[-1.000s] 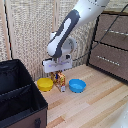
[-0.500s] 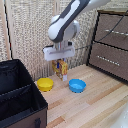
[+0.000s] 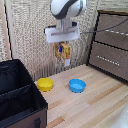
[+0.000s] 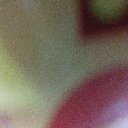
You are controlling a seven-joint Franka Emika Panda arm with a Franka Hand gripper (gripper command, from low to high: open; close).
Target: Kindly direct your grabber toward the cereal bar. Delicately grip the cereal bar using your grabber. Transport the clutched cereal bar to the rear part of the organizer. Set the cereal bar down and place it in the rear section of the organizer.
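Nearest to me sat the organizer (image 3: pixel 20 95), a big black fabric box at the exterior view's left, with a divider running across it that split a front section from a rear one. Beyond its corner, on the pale wooden tabletop (image 3: pixel 100 107), stood a yellow bowl (image 3: pixel 45 84) and, to its right in that view, a blue bowl (image 3: pixel 77 85), the two near each other but apart.

Above and behind the bowls the grabber (image 3: pixel 62 47) hung in the air with its fingers clenched on the cereal bar (image 3: pixel 63 52). The packet dangled clear of the table, its long axis roughly upright, upper end pinched, lower end pointing down toward the gap between the bowls.

The wrist view was only a blur of yellow-green and red, telling nothing.

Farther back stood a brown wooden drawer cabinet (image 3: pixel 112 45) at the right, against a woven, straw-coloured wall (image 3: pixel 30 35).
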